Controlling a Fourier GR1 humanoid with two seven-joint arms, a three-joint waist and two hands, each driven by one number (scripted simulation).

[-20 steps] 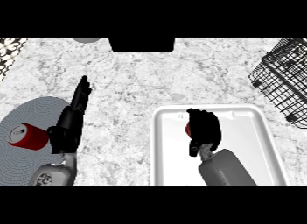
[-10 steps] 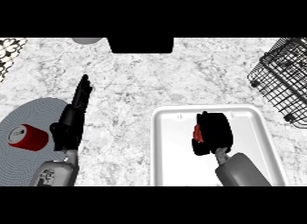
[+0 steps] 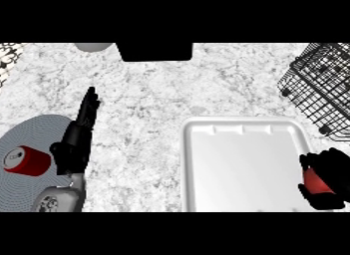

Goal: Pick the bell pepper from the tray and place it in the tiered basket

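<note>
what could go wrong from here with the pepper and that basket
1. The right hand curls round the red bell pepper past the tray's right edge, low in the view; much of the pepper is hidden, so a slip would be hard to spot.
2. The tiered basket has dark wire walls near the tray's far right corner; the hand might clip its rim on the way up.
3. The left hand rests open beside a red can; any move there might knock it over.

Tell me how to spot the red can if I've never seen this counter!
Start at the white tray in the middle of the marble counter, then look far left to the round grey mat. The red can stands upright there, beside the left hand. The other red thing is clutched in the right hand.
</note>
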